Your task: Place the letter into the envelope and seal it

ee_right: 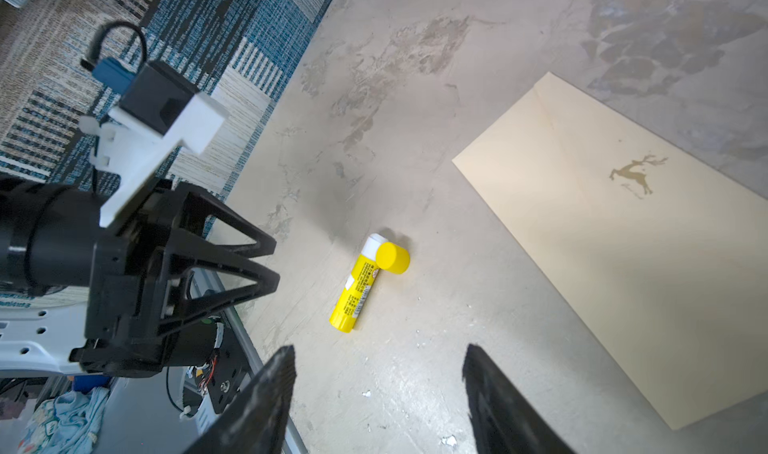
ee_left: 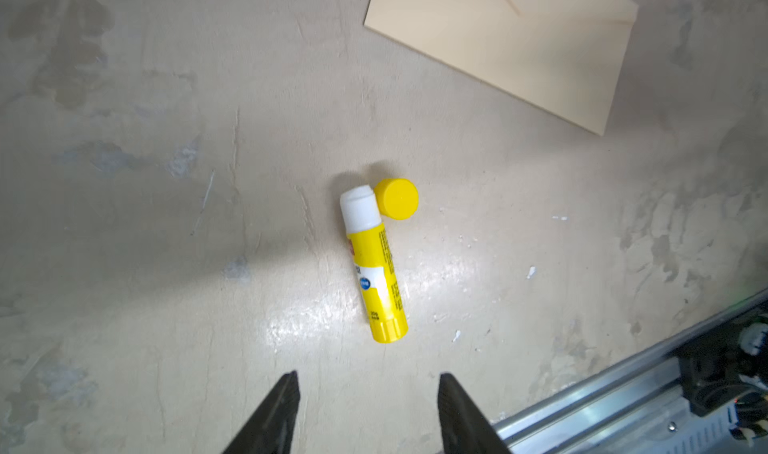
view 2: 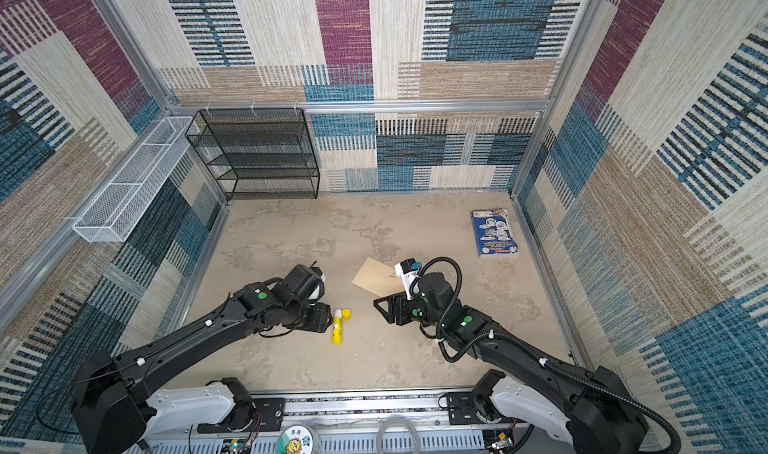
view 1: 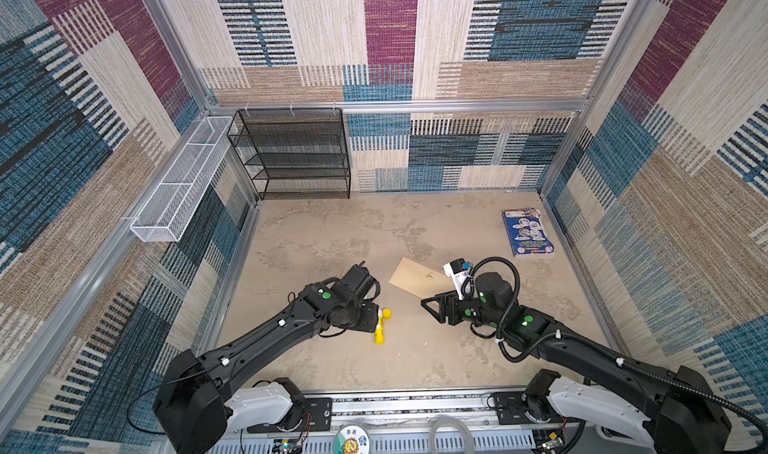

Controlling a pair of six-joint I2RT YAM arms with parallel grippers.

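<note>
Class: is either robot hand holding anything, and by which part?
Nothing is held: left hand and right hand are open; the glue stick lies free.

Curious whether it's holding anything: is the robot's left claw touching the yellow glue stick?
Apart. In the left wrist view, bare table shows between the open left gripper and the glue stick.

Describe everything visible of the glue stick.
The glue stick is a yellow, plastic-looking tube with a printed label and an exposed white tip, uncapped. It lies flat on the table between the two arms, with nothing gripping it. Its loose yellow cap rests against the tip. The envelope lies apart.
</note>
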